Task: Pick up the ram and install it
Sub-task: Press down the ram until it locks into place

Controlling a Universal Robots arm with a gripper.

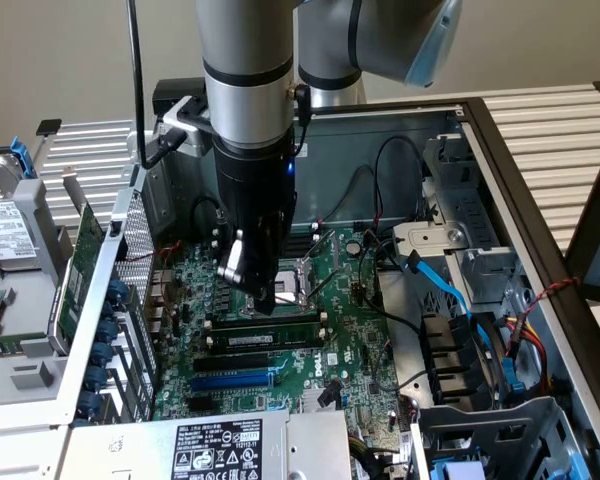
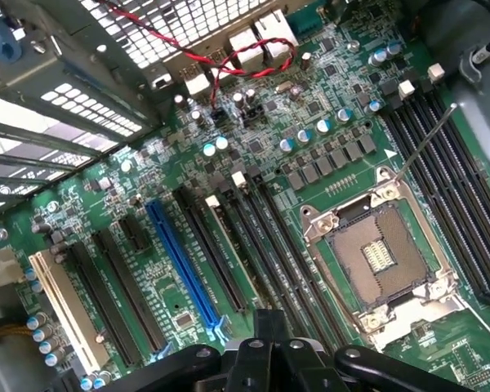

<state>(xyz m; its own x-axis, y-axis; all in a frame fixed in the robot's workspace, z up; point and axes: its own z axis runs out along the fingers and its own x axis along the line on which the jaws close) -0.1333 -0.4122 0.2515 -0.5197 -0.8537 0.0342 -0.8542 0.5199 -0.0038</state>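
Shut gripper (image 1: 264,300) hides part of ram (image 1: 270,340)

Plain beige wall (image 1: 60,50) behind; white slatted surface (image 1: 560,130) under open case; even light.

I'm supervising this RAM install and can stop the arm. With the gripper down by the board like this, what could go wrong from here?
1. The shut gripper hangs low beside the open CPU socket; a sideways slip could hit its exposed contacts.
2. The ram lies along a slot close to the gripper. I cannot tell whether it is fully seated, so uneven pressure might strain the stick or the slot.
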